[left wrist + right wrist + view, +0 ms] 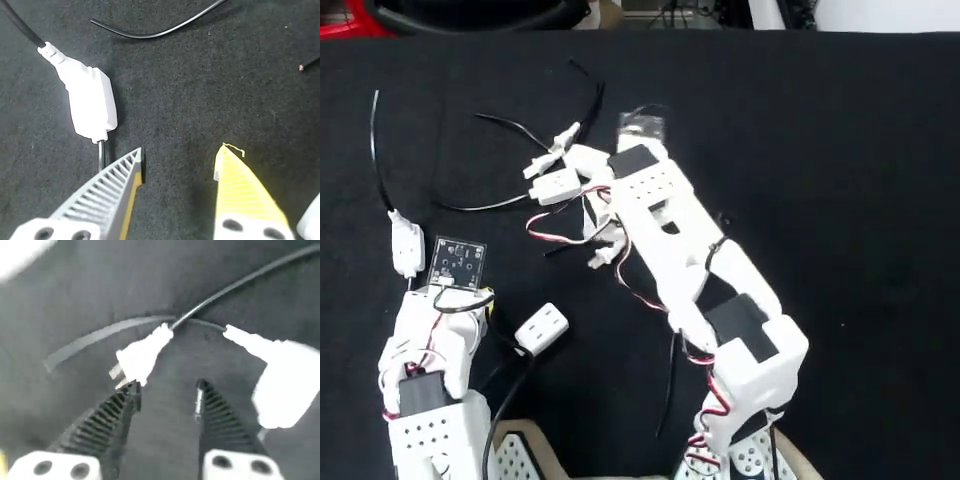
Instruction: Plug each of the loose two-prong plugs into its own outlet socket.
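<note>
Right hand [167, 386] is held fairly wide with nothing gripped, its dark ribbed fingers lying just short of a small white two-prong plug [140, 356] on the black cloth-covered counter [840, 150]. Two short metal prongs are seen at the plug's blunt end, close to one fingertip. A thin black cable [235, 285] leaves its tapered end. Just beside the other finger a white rectangular socket block [285, 385] is seen, with a tapered collar at one end. In the high view the plug lies near the middle of the counter, beside the right arm, which hides this block; the two are near each other but not joined.

At the near left of the counter the left hand [180, 150] is spread wide and empty over bare cloth, with one grey ribbed finger and one yellow one. Close to the grey finger lies a white oblong moulded body [90, 102], with a black lead at each end. It may be a plug already seated in a socket, though no seam can be made out.

A second white socket block with dark slots [542, 328] lies on its own at the near side, between the two arms.
</note>
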